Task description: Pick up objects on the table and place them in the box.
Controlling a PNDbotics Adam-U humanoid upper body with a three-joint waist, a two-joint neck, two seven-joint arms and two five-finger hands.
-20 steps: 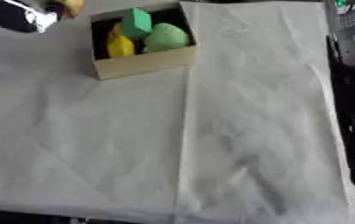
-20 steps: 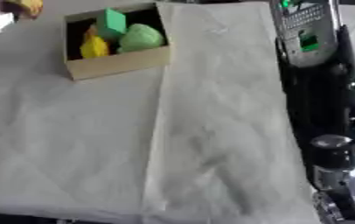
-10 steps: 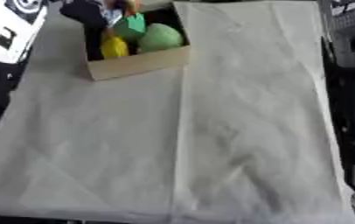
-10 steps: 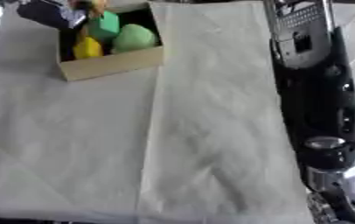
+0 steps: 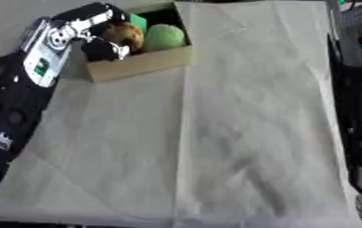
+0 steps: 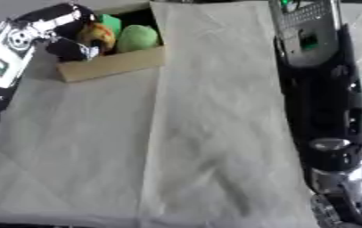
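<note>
Your left hand (image 5: 98,33) is over the box (image 5: 141,62) at the worktop's (image 5: 239,133) far left corner, fingers curled round an orange-yellow thing (image 5: 127,35) held inside the box. A light green lump (image 5: 165,37) and a darker green block (image 5: 139,21) also lie in the box. Your right arm (image 6: 321,102) runs along the worktop's right edge; its hand isn't visible.

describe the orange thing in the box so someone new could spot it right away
Find the cardboard box at the far left of the white cloth. The left hand reaches into it, curled round a rounded orange object. It is the only orange piece, left of the pale green lump.
</note>
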